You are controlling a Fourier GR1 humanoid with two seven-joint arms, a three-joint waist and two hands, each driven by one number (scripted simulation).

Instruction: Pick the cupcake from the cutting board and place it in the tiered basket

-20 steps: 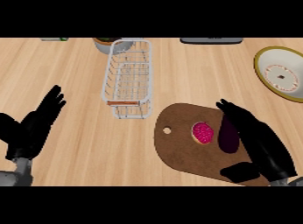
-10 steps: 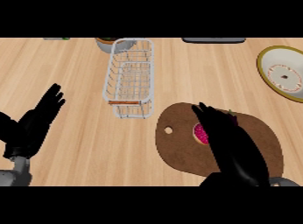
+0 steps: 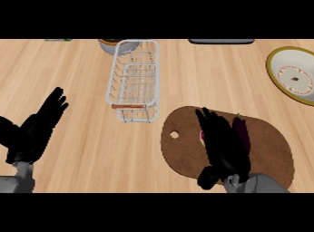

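Brown wooden oval cutting board point(image 3: 267, 149) carries the pink cupcake point(image 3: 201, 134), mostly hidden under the right hand point(image 3: 220, 145), whose fingers seem to curl over it, probably to grasp it. The white wire tiered basket point(image 3: 134, 81) stands just left of the board. The left hand point(image 3: 32, 131) rests open, far left of the board.

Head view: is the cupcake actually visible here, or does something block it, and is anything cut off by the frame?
Head view: the right hand lies over the cupcake on the cutting board, leaving only a pink sliver; lighting is even, without glare; a plate is clipped at the right edge, and a dark object and a bowl are clipped at the top; the wire basket shows whole.
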